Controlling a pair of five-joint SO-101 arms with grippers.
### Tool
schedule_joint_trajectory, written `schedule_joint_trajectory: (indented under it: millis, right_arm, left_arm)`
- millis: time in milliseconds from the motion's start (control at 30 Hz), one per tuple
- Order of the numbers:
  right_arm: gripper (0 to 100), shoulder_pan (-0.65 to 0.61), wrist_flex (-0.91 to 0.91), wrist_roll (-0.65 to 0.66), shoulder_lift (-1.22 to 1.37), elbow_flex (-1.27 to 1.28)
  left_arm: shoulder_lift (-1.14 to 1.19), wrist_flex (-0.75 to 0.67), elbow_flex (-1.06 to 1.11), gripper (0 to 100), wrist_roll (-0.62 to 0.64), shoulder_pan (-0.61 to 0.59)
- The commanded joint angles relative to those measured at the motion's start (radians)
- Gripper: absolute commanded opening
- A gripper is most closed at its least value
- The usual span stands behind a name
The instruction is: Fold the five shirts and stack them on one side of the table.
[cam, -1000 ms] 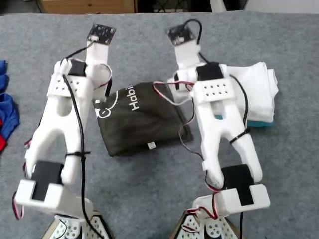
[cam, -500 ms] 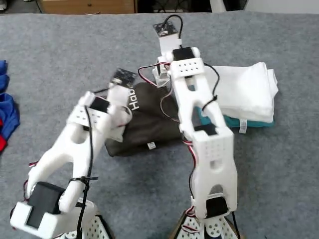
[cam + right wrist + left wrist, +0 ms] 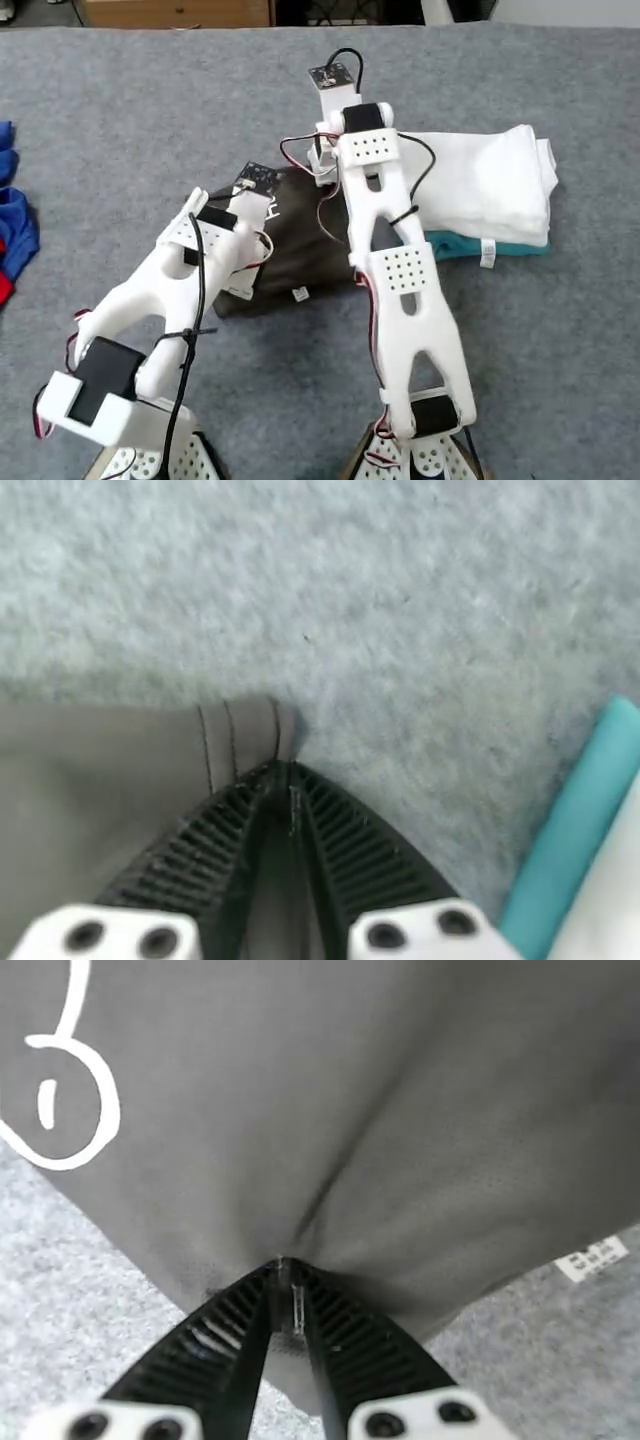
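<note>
Grey felt is covering the desk (image 3: 120,110), and a folded dark shirt (image 3: 300,250) is lying near its middle, between the two arms. The left hand (image 3: 285,1285) is clenching a pinch of this shirt's edge; the cloth is puckering into creases right at the closed fingertips (image 3: 250,1310), with bare felt showing on either side. The right hand (image 3: 282,780) is gripping the same shirt at a stitched hem corner, its tips meeting on the fabric. A white shirt (image 3: 490,185) is lying folded on top of a teal shirt (image 3: 460,245), just beside the dark one on the right arm's side. A blue and red shirt (image 3: 12,230) is sitting well apart at the desk's left edge.
</note>
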Motion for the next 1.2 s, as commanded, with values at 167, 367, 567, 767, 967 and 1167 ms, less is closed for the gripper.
schedule_joint_trajectory:
  millis: [167,367,567,767,967,1167]
  right_arm:
    - [2.2,0.026,0.098,-0.008,-0.002,-0.162]
    - [2.2,0.02,0.098,-0.009,-0.13,-0.154]
    - [2.2,0.06,0.103,-0.009,-0.232,-0.15]
    - [2.2,0.055,0.103,-0.009,-0.437,0.064]
    - [2.2,0.055,0.1,-0.008,-0.794,0.641]
    - [2.2,0.043,0.097,-0.009,-1.127,1.133]
  left_arm:
    - [-0.138,-0.025,0.07,3,0.012,0.019]
    - [-0.433,0.035,0.016,3,0.009,-0.067]
    - [-0.526,0.057,-0.148,3,0.011,-0.22]
    - [-0.27,-0.005,-0.232,3,0.006,-0.334]
    - [-0.006,-0.094,-0.314,3,-0.072,-0.432]
    - [0.161,-0.172,-0.323,3,-0.158,-0.449]
